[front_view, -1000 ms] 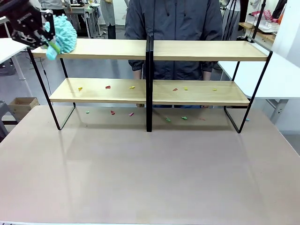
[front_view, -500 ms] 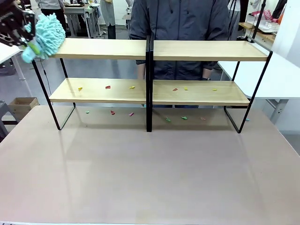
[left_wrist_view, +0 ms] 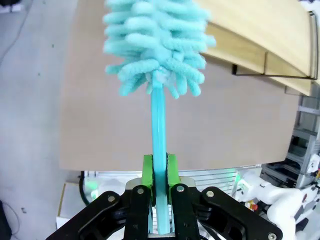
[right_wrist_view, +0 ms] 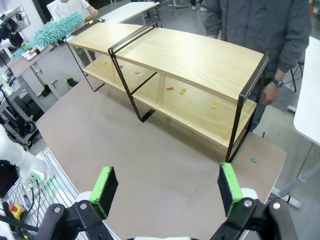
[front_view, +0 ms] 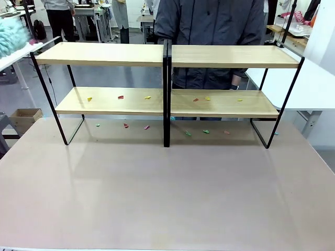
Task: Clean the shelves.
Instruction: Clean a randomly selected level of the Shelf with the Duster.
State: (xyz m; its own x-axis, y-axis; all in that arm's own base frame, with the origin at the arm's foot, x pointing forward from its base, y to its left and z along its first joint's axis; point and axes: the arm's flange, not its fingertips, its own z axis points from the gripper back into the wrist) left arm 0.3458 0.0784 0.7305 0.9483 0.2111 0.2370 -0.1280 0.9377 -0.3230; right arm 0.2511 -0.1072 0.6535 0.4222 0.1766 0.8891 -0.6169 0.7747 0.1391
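The shelves (front_view: 167, 55) stand across the far half of the table, two light wooden boards in a black frame with a centre divider. Small coloured scraps (front_view: 120, 97) lie on the lower board, and more scraps (front_view: 187, 133) lie on the tabletop beneath. My left gripper (left_wrist_view: 160, 172) is shut on the handle of a teal fluffy duster (left_wrist_view: 155, 45), held off the rack's left end. The duster head (front_view: 10, 36) shows at the front view's left edge. My right gripper (right_wrist_view: 167, 185) hangs open high above the near table, looking down on the shelves (right_wrist_view: 200, 55) and the duster (right_wrist_view: 62, 27).
A person in a dark jacket (front_view: 209, 21) stands behind the rack, one hand (right_wrist_view: 267, 92) low by its right end. White tables (front_view: 314, 83) flank the beige tabletop (front_view: 167, 193). A cardboard box (front_view: 23, 117) sits on the floor at left. A blue scrap (right_wrist_view: 254, 159) lies near the rack's right leg.
The left gripper has carried the duster leftward off the top board's left end, almost out of the front view. The person has shifted slightly to the right.
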